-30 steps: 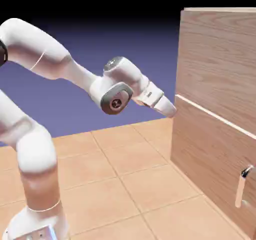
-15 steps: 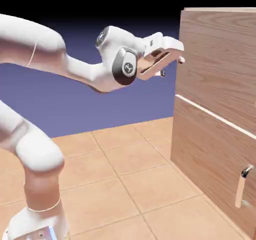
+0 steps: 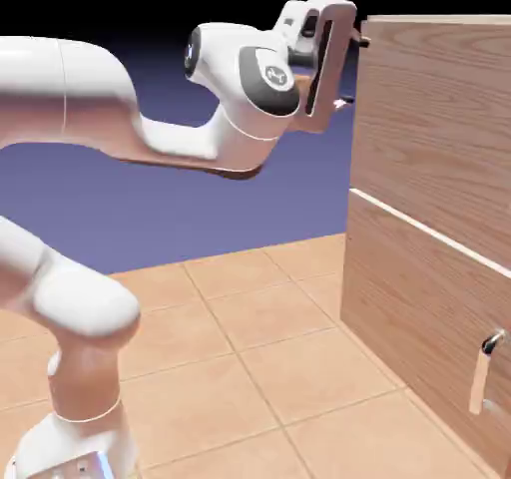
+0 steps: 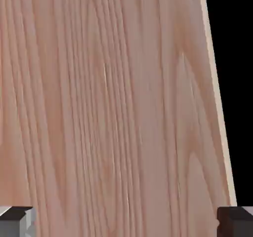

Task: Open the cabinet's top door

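The large boxy wood-grain cabinet (image 3: 404, 228) is light brown with a pinkish cast, streaked with darker wavy grain; in the hand view the grain runs in long lines and pointed arches. Across the cabinet, between its panels, runs a thin white strip (image 3: 429, 231). Low on the cabinet, the slim bar handle (image 3: 480, 379) shows peach with a dark, silvery top end. Left of the cabinet, the glossy white rounded robot arm (image 3: 75, 88) carries dark grey caps, and beneath it the square-tiled floor (image 3: 240, 317) is warm orange-tan with paler lines. Behind the cabinet, the plain backdrop (image 3: 230, 213) goes from blue-violet to black.
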